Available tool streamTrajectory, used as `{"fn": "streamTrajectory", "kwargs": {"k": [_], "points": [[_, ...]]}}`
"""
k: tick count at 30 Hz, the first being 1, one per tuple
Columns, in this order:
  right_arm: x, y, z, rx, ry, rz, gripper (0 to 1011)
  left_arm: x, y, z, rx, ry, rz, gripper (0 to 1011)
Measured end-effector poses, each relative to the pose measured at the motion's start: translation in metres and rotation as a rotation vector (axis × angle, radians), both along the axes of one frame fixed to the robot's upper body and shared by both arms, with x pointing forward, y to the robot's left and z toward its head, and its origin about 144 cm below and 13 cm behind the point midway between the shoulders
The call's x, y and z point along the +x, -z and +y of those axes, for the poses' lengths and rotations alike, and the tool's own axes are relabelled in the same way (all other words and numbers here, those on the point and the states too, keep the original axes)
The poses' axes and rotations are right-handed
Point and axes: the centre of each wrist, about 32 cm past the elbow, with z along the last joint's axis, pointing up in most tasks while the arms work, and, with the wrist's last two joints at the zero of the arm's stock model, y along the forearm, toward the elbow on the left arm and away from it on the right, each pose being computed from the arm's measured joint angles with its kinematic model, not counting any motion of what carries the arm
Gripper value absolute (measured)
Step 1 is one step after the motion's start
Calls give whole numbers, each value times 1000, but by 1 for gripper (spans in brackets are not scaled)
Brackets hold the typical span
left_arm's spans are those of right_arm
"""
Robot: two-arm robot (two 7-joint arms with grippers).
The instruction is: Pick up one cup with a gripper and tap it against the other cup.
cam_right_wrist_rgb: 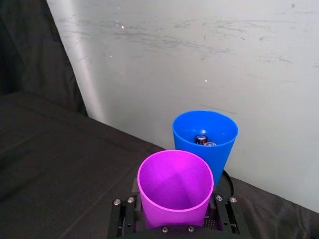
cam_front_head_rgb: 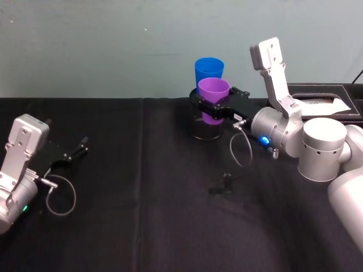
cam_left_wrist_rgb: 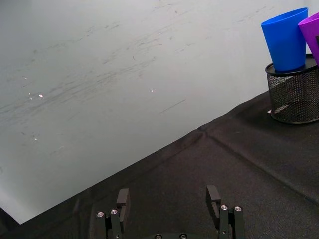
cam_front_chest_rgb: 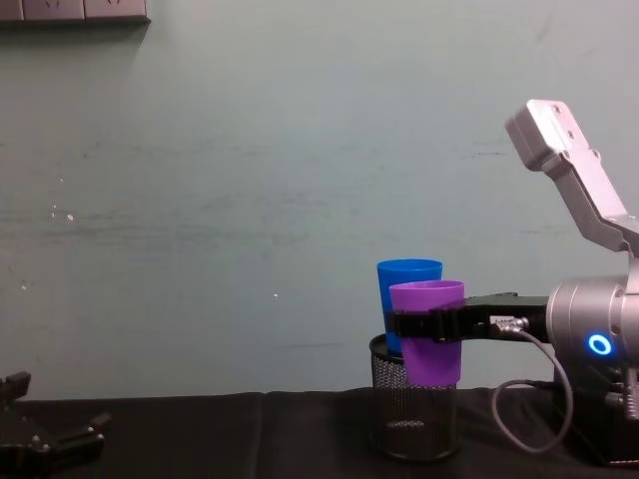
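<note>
Right gripper (cam_front_head_rgb: 215,107) clamping purple cup (cam_front_head_rgb: 214,89) at mid-wall, holding it upright and clear of table (cam_front_head_rgb: 142,226). Blue cup (cam_front_head_rgb: 209,69) standing on top of mesh holder (cam_front_chest_rgb: 414,419), just behind purple cup; cannot tell whether the two are touching. Left gripper (cam_front_head_rgb: 77,149) lying parked at table's left, fingers apart, empty.

Risks: hard sideways tap tipping blue cup or shoving holder; purple cup's base snagging holder rim; smooth tapered wall slipping through clamp on impact.

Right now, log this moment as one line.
right claw: shut on purple cup, aloft | blue cup: on top of mesh holder | left claw: open, parked
</note>
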Motion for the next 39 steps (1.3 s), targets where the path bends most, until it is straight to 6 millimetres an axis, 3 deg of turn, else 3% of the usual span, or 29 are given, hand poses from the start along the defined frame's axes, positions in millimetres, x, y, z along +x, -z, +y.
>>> {"fn": "streamTrajectory", "kwargs": {"k": [39], "points": [[0,0,0,0,0,0,719,0,0,0,0,0,0,1000]]}}
